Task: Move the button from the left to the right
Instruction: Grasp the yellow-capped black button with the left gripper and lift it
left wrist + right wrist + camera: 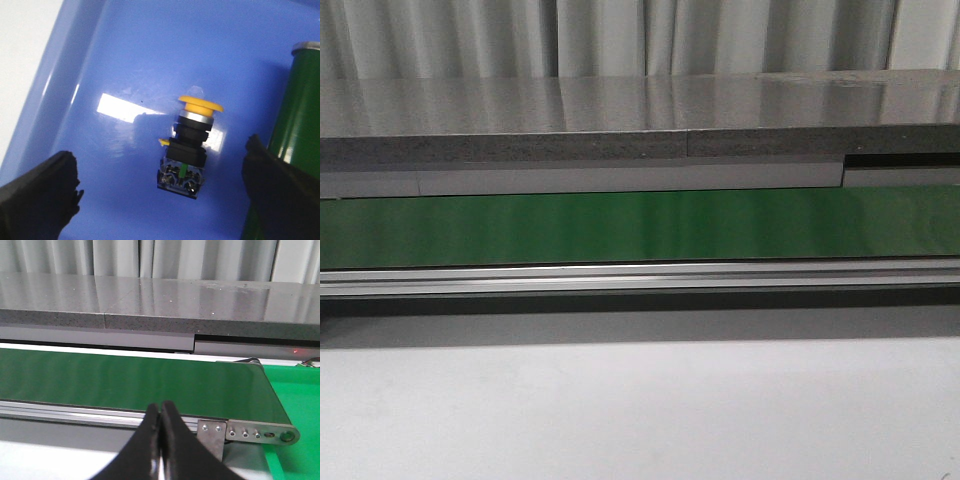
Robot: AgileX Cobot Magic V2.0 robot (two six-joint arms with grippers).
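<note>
left wrist view: the small push-button with a round yellow cap on a black blocky body (189,148) is seen lying on the glossy blue plastic tray (150,55), at the centre of the frame. the left gripper (165,192) is held wide open, its black fingers (40,197) at the lower corners, apart from the button. a green cylinder with a metal rim (295,125) is seen at the right edge, just behind the right-hand finger. in the right wrist view, the right gripper (160,440) is pressed closed on nothing, before the long green conveyor belt (130,382) and its aluminium rail (90,412). in the front view, a white tabletop (640,410) and a grey stone-like shelf (620,115) are shown; neither arm is seen there.
</note>
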